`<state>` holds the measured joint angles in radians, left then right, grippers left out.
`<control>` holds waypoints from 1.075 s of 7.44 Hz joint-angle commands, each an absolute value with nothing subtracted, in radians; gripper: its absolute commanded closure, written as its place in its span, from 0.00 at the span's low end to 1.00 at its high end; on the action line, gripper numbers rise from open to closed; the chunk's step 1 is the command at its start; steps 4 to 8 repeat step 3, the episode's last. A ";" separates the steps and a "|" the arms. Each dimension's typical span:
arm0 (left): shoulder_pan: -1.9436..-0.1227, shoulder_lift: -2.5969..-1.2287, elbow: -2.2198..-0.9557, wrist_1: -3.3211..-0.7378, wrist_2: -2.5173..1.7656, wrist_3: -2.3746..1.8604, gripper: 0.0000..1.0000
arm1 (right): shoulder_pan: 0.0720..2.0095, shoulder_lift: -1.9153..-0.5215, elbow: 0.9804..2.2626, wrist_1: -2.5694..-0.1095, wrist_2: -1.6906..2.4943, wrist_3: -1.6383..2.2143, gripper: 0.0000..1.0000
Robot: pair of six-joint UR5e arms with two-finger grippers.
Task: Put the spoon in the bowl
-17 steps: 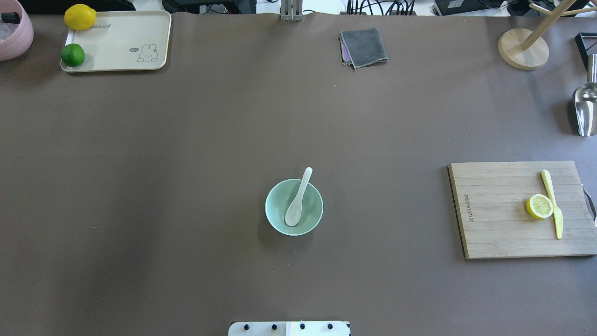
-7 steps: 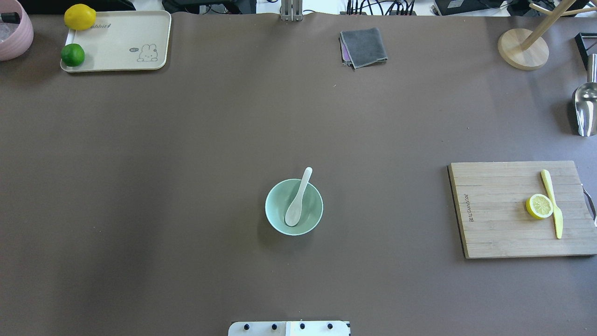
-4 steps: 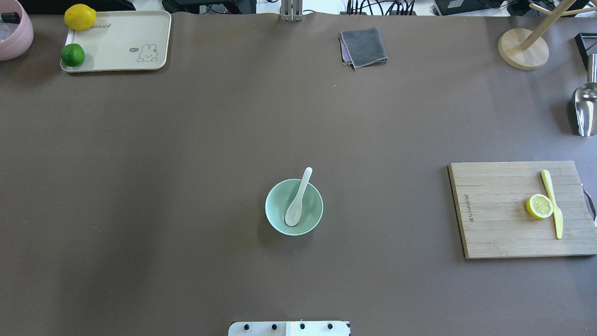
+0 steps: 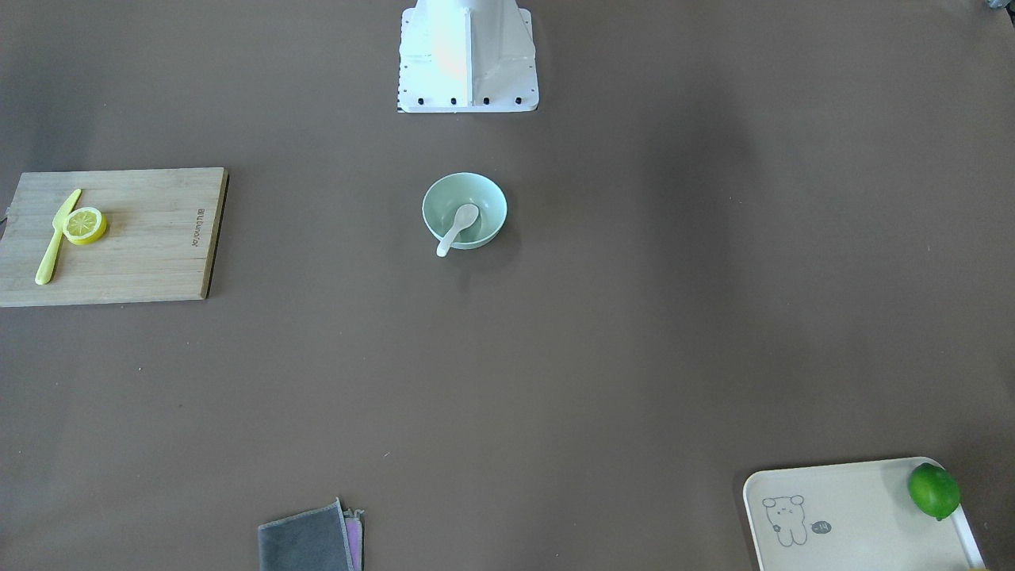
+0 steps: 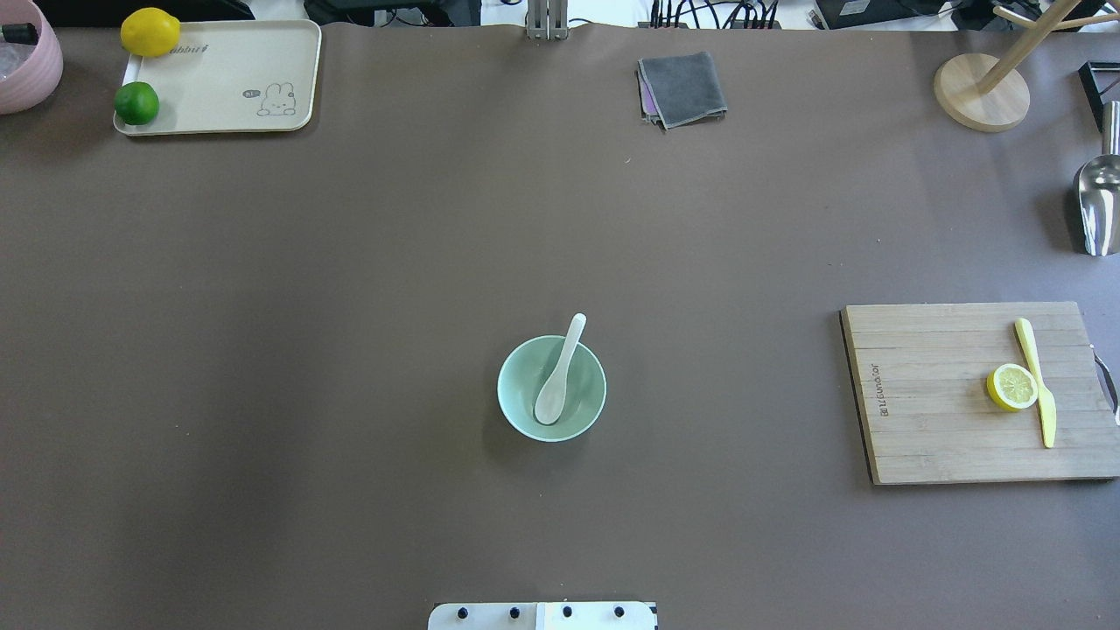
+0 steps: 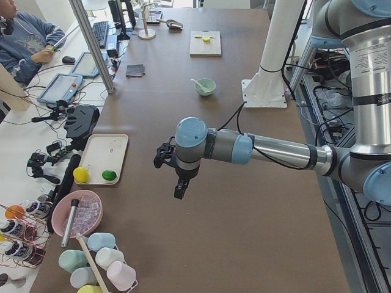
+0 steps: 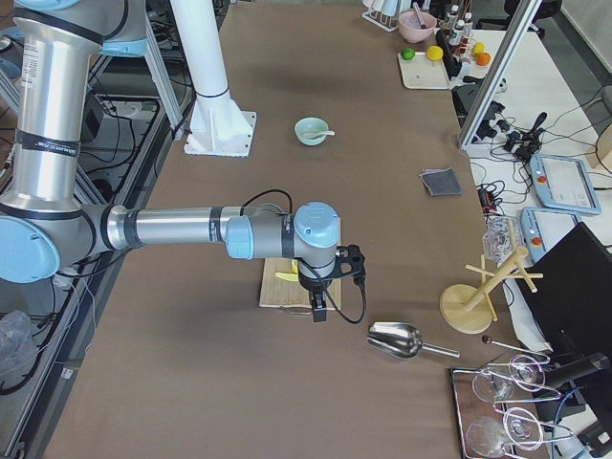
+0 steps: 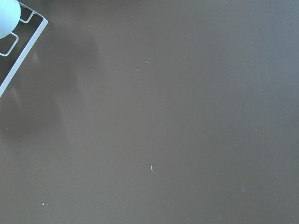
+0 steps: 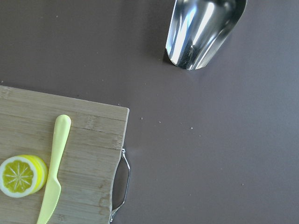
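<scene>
The white spoon (image 5: 558,372) lies in the mint-green bowl (image 5: 512,385), scoop on the bowl's floor and handle leaning over the far rim. Both also show in the front-facing view, spoon (image 4: 457,228) in bowl (image 4: 490,200). No gripper shows in the overhead or front-facing views. In the exterior left view my left gripper (image 6: 179,190) hangs above the table far from the bowl (image 6: 205,86). In the exterior right view my right gripper (image 7: 318,311) hangs beside the cutting board. I cannot tell whether either gripper is open or shut.
A wooden cutting board (image 5: 936,394) with a lemon slice (image 5: 1012,387) and yellow knife (image 5: 1037,381) lies at right. A cream tray (image 5: 236,79) holds a lemon and a lime. A grey cloth (image 5: 682,87), metal scoop (image 5: 1099,206) and wooden stand (image 5: 980,92) sit along the far side.
</scene>
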<state>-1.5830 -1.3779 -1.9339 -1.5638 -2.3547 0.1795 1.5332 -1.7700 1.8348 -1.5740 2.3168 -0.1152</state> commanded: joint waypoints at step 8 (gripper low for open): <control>-1.595 -1.393 -1.931 -1.557 -2.358 0.178 0.02 | 1.534 -1.789 1.847 -1.574 2.322 -0.127 0.00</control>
